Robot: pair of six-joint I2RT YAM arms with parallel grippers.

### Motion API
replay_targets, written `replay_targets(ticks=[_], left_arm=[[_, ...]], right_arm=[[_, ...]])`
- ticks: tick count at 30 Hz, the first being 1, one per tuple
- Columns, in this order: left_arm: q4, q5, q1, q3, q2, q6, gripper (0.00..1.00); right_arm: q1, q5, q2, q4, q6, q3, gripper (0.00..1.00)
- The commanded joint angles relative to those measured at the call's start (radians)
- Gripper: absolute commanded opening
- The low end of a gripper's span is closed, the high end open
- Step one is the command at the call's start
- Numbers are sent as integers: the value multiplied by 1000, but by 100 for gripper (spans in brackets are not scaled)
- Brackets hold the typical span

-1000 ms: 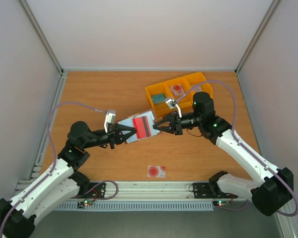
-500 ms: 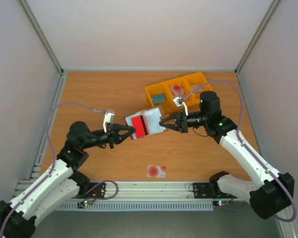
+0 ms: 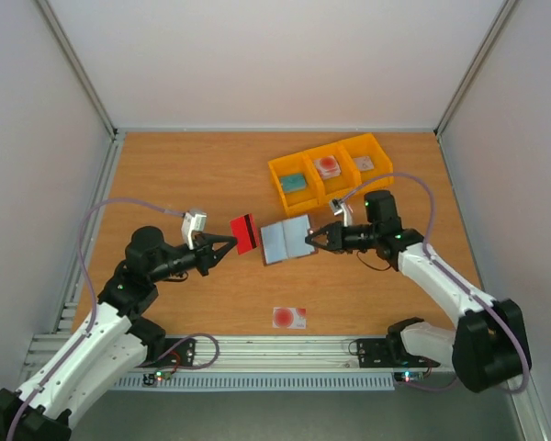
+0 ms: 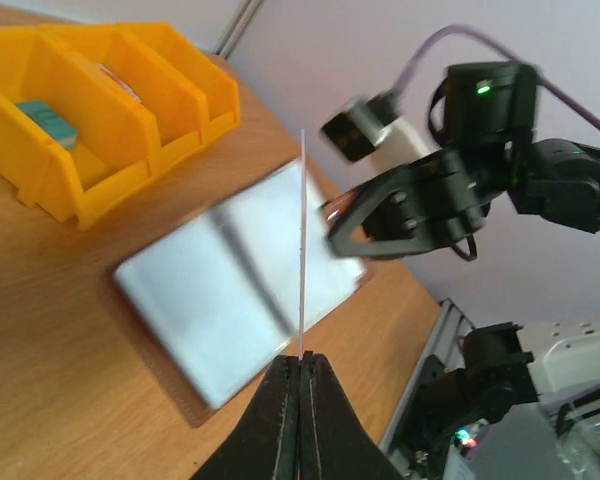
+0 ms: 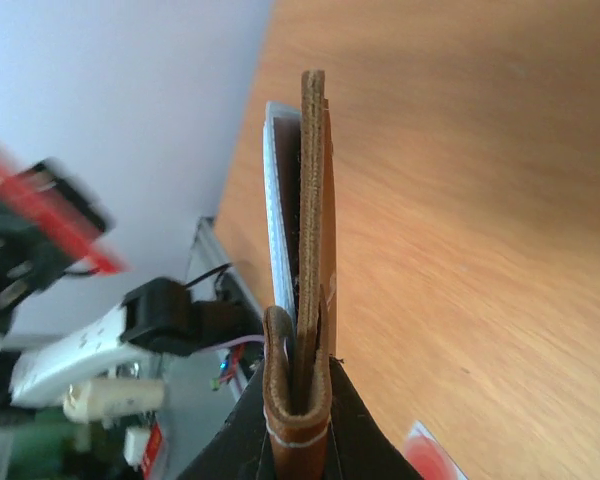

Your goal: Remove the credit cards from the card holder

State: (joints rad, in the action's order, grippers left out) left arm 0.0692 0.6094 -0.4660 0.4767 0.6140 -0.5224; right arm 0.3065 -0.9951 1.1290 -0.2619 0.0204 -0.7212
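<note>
Your red card sits clear of the card holder, just off its nine o'clock edge, long axis roughly twelve to six, pinched by the left gripper. The right gripper is clamped on the open holder's three o'clock edge; a pale card lies at its six.
</note>
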Motion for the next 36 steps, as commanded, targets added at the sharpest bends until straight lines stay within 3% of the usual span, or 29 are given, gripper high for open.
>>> replay_targets(ticks=[1,5,8,11,13,14,19,23,25,28,30,31,33,36], left_arm=[[6,-19,4,50,-2,191,0],[64,21,-1,79,-3,403,0],[122,-70,-14,104,-22,777,0],[96,-204,-31,84,-38,1207,0],[21,-279,-38,54,-39,1449,0],[-21,-299,-40,38,-37,1542,0],[-239,-322,-57,-33,-20,1817,0],[-459,-249,-67,-134,-7,2159,0],[-554,-196,-70,-169,12,2284,0],[-588,-137,-77,-176,24,2417,0],[-588,-111,-84,-184,23,2470,0],[-596,-97,-87,-191,24,2489,0],[-618,-73,-94,-198,23,2517,0],[-622,-73,-108,-199,20,2514,0]], right_arm=[[1,156,116,128,215,88,1],[9,178,238,222,262,107,1],[7,242,260,118,211,78,2],[-13,341,248,-22,163,53,10],[-36,384,216,-67,161,64,17],[-47,406,197,-87,162,69,25],[-73,556,48,-235,163,58,48],[-71,666,-92,-344,133,-26,51],[-41,623,-122,-338,84,-91,52],[127,450,-93,-249,-3,-196,65],[217,291,-50,-116,29,-232,93],[249,246,-23,-46,64,-245,98],[298,220,30,72,121,-267,99],[336,226,96,110,132,-303,95]])
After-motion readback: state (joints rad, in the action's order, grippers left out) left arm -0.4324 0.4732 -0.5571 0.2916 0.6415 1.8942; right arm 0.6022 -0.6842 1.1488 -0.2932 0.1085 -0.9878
